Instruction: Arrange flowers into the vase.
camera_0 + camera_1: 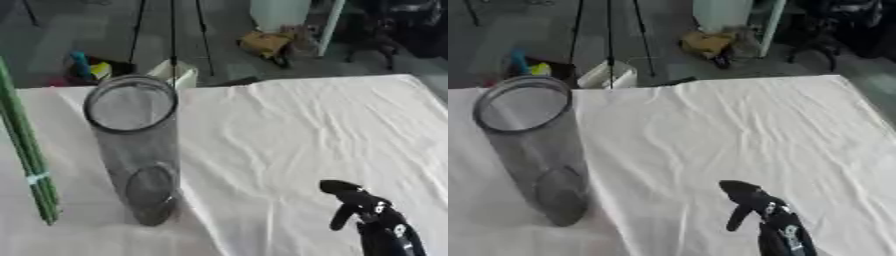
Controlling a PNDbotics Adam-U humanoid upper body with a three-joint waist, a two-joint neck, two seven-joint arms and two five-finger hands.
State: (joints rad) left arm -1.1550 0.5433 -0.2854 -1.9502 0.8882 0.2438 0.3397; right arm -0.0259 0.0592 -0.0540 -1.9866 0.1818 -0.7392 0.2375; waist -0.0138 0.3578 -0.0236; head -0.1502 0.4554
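Note:
A tall, clear, smoky glass vase [144, 160] stands upright on the white cloth at the left, its round mouth toward me and nothing inside it. Left of it, a bunch of long green flower stems [26, 150] slants down along the left edge of the left eye view. A pale band ties the bunch low down, and its cut ends are in the air above the cloth. What holds the stems is out of view, and the blooms are hidden too. My right hand [366, 204] shows at the lower right, open, with relaxed fingers holding nothing, well right of the vase.
The white wrinkled tablecloth [315, 120] covers the table, whose far edge runs across the top third. Beyond it on the floor are tripod legs [171, 35], a white box [179, 75], a yellow bundle [265, 44] and some colourful items [87, 67].

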